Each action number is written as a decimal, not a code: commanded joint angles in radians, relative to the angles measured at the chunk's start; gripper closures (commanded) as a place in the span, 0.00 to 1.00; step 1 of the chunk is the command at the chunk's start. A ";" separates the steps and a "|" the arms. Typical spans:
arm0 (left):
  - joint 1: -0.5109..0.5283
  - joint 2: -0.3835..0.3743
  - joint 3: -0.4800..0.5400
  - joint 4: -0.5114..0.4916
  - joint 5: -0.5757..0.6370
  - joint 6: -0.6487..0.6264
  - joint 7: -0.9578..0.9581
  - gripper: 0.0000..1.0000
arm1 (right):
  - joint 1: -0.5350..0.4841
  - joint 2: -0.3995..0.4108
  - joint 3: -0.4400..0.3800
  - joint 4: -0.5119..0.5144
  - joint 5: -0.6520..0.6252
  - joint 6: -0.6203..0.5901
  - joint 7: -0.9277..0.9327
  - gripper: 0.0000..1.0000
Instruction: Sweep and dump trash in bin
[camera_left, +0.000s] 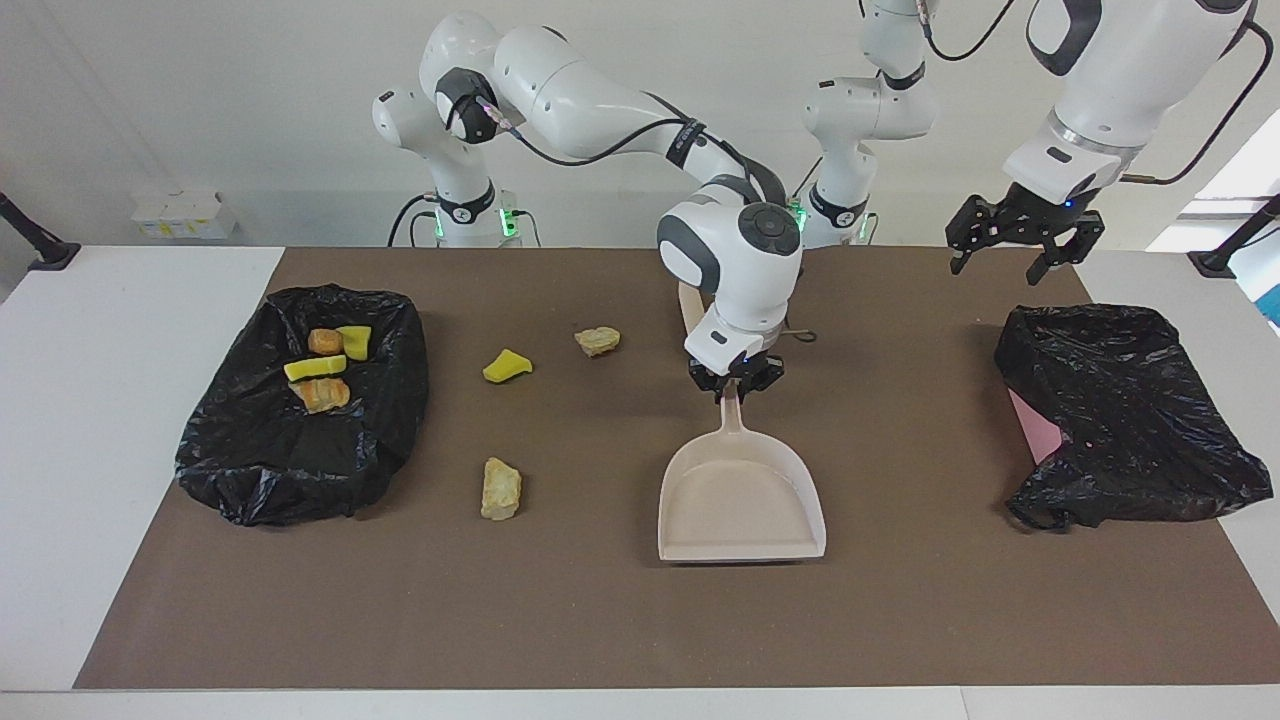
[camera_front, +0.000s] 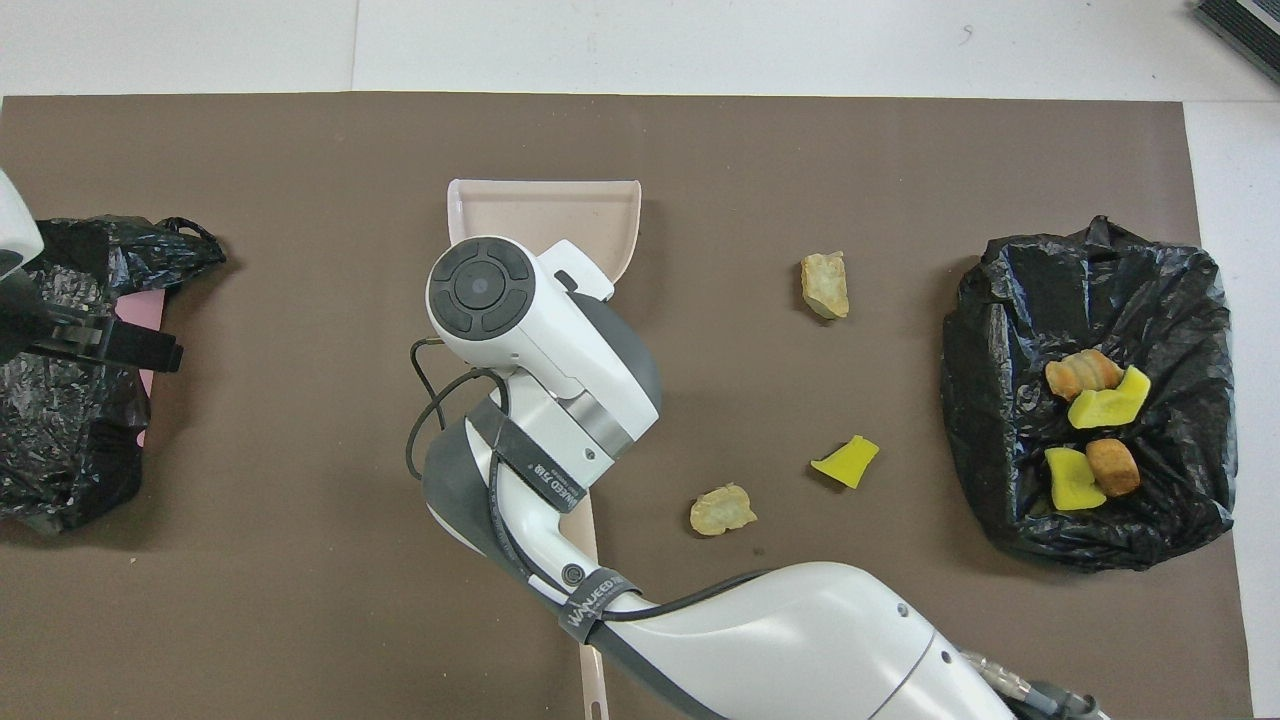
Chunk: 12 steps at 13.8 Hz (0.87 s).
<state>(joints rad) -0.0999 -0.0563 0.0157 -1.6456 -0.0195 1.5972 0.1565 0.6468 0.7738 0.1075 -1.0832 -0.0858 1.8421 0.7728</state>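
I judge the job a little past halfway: four pieces of trash (camera_left: 322, 370) already lie in the black-lined bin (camera_left: 380, 440) at the right arm's end of the desk (camera_left: 130, 420), and three more wait on the brown mat (camera_left: 900, 620). Of those three, a yellow wedge (camera_left: 507, 366) and a tan lump (camera_left: 597, 341) sit toward the robots' edge of the desk, and a second tan lump (camera_left: 501, 488) lies farther out, all between the bin and the dustpan (camera_left: 741, 500). The pieces are small and irregular, the yellow ones looking like cut foam, the tan and orange-brown ones rough like little rocks; each is far smaller than the pan. My right tool (camera_left: 735, 386) is clamped tight on the dustpan's handle, the pan coming down near the middle of the desk with its open mouth facing away from the robots. A pale brush handle (camera_front: 590, 600) lies on the mat under the right arm in the overhead view, though the arm hides most of it, so I cannot be sure of its full shape. My left tool (camera_left: 1022, 243) waits with fingers spread wide and empty, over the second black bag (camera_left: 1130, 420) at the left arm's end. What remains is gathering the three loose pieces and tipping them into the bin.
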 joint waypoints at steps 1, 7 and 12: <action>-0.004 -0.005 0.006 0.006 0.018 -0.008 0.011 0.00 | -0.003 -0.005 0.001 -0.017 0.017 0.008 -0.020 1.00; -0.004 -0.005 0.006 0.006 0.018 -0.008 0.011 0.00 | -0.006 -0.005 0.003 -0.030 0.024 -0.006 -0.024 0.75; -0.004 -0.005 0.006 0.004 0.018 -0.008 0.011 0.00 | -0.013 -0.080 0.008 -0.081 0.046 -0.011 -0.023 0.35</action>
<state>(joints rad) -0.0999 -0.0563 0.0157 -1.6456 -0.0195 1.5972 0.1565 0.6463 0.7572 0.1074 -1.1060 -0.0767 1.8419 0.7707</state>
